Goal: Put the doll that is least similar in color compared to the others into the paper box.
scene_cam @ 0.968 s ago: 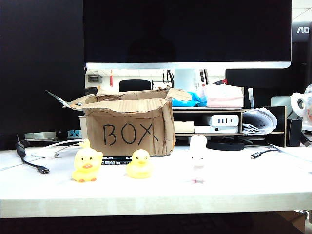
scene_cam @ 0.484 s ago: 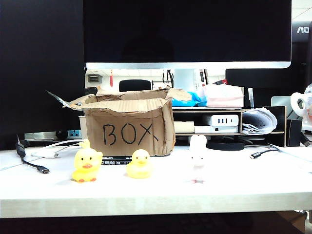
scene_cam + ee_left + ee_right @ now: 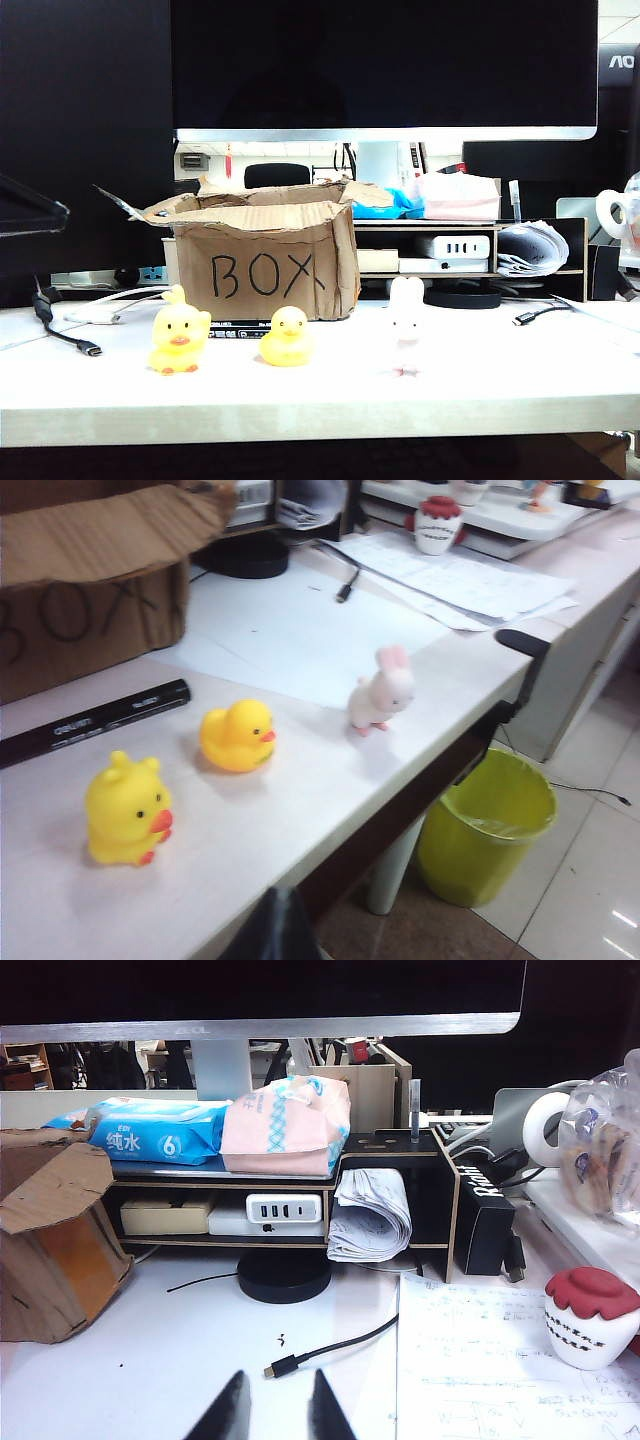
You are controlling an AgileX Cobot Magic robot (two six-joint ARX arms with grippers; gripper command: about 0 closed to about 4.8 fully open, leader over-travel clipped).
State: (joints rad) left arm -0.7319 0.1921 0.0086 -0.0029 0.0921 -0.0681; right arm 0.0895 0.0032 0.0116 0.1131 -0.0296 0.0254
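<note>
Doll [image 3: 405, 312], the little white rabbit, stands on the desk [image 3: 500, 385] at about 4 o'clock from the paper box [image 3: 265, 262], with two yellow ducks [image 3: 284, 337] in a row beside it.

I think the best way is to come down over the rabbit, pinch its body softly, lift it above the ragged flaps, then let go inside.

The right end effector [image 3: 272, 1410] is open a little and holds nothing. The left end effector [image 3: 272, 928] shows only as a dark blur, but it is shut. The box's inside is hidden.
</note>
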